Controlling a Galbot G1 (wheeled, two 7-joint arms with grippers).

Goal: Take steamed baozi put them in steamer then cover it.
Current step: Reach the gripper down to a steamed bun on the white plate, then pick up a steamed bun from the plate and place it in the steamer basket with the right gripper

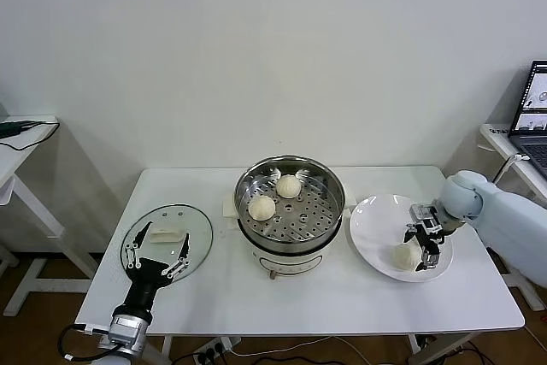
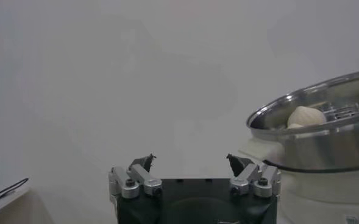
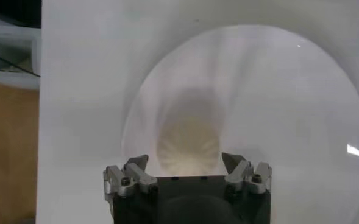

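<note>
The steamer stands mid-table and holds two baozi, one at the back and one at its left. A third baozi lies on the white plate at the right. My right gripper is open and low over it, one finger on each side and neither touching, as the right wrist view shows with the baozi in between. The cover lies flat at the left. My left gripper is open above its near edge. Only three baozi show.
The white table bears everything. A side table with a laptop stands at the far right, and another side table with a cable at the far left. In the left wrist view the steamer with a baozi shows beyond the gripper.
</note>
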